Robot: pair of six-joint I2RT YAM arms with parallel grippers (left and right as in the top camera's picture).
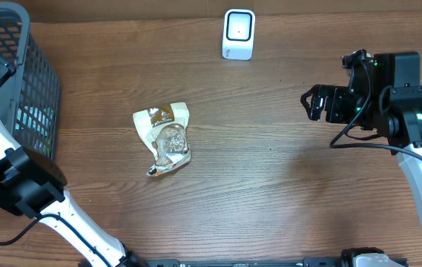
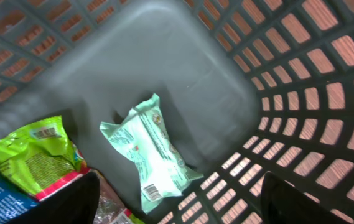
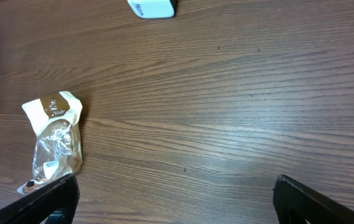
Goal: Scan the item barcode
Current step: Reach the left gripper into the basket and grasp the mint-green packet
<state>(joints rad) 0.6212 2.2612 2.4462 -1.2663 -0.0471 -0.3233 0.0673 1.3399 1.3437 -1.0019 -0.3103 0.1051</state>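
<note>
left pincer (image 2: pixel 180 182) over barcoded green packet (image 2: pixel 149 152)

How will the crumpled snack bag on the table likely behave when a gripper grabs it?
The snack bag looks creased and twisted at one end, so probably floppy and deforming under a grip. Its glossy clear film may be slippery. Lying flat, it seems unlikely to roll.

Left tool (image 2: pixel 180 186) and right tool (image 3: pixel 175 186) gape wide.

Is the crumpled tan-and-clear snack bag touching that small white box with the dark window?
Apart. The overhead view shows bare wooden table between the tan-and-clear snack bag and the small white box.
</note>
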